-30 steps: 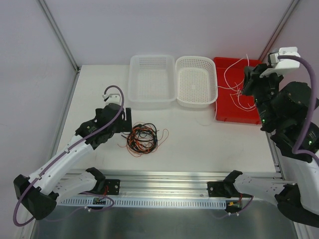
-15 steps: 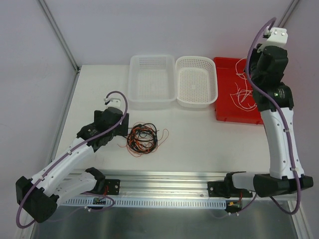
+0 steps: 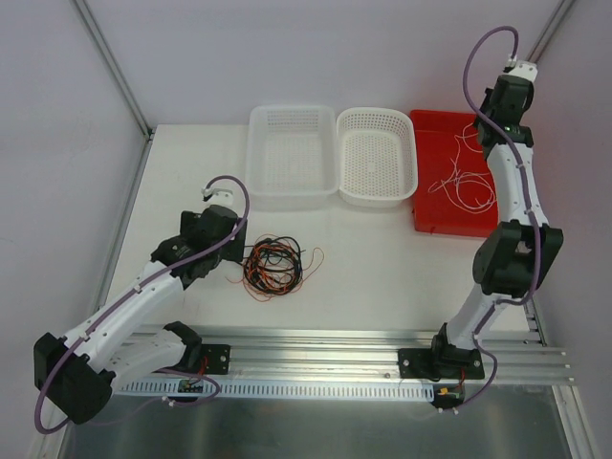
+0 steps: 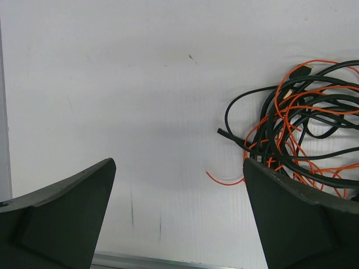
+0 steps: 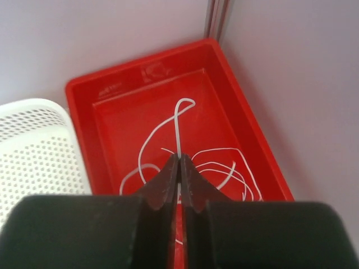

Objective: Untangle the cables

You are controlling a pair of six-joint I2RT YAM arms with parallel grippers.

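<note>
Hovering low over the tabletop [image 3: 382, 273], far left: left hand [image 4: 179, 224] spread as wide as it goes, nothing between the fingers.

Just to its right: tangle of black and orange cables [image 3: 273, 266] in one heap, strands looped through each other. A black end pokes out on the side toward that hand.

Middle, at the back: two white baskets [image 3: 330, 143], side by side and touching.

Far right corner: red tray [image 5: 78, 112] with the white cable [image 5: 176, 120] lying in loose loops. Right hand [image 5: 180, 158] is raised above the tray, jaws pinched tight on one white strand that rises out of the loops.

Risks, as judged from here:
- White strand is thin and the pinch sits at the very fingertips, so any side pull could slip it free.
- If the right hand lifts further, the loops may drag up together and catch on the tray wall.
- Left hand closing on the heap blind would likely take several strands at once and tighten the knot. The loose black end looks the safer pick.
</note>
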